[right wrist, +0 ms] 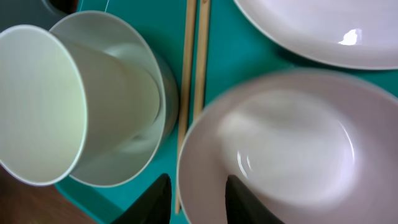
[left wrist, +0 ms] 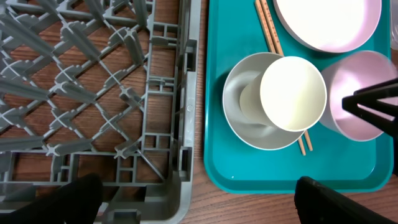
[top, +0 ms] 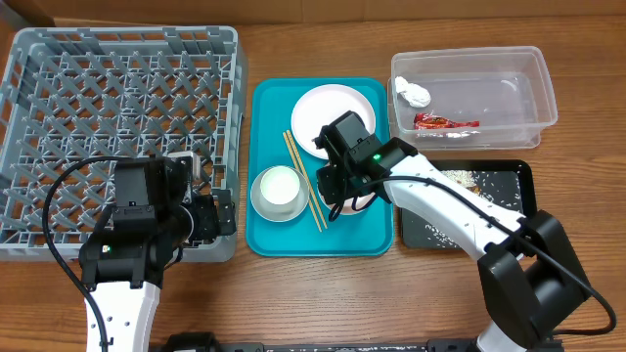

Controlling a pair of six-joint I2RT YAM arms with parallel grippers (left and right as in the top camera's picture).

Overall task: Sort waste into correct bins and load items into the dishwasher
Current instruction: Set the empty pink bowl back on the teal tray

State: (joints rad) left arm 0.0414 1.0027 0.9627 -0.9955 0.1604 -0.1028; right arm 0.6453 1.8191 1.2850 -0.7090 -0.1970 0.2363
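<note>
Right gripper [right wrist: 198,186] astride the rim of the small white dish [right wrist: 286,143] on the turquoise tray [top: 269,240]; left gripper [left wrist: 196,186] spread wide and empty.

From overhead, the right arm hides that dish almost entirely. The right wrist camera shows one finger outside its rim and one inside, but whether they pinch it cannot be told. The dish lies just beside the chopsticks [right wrist: 194,74] and near the large plate [top: 328,112]. The left wrist view shows the white cup [left wrist: 292,93] sitting in the grey bowl [left wrist: 242,118], and the left fingers parted above the near wall of the dish rack [top: 117,98] and the tray edge. Only the overhead shows the clear tub [top: 543,98] holding the tissue [top: 413,93] and red wrapper [top: 445,122], and the black tray [top: 514,196] scattered with rice [top: 460,179].
</note>
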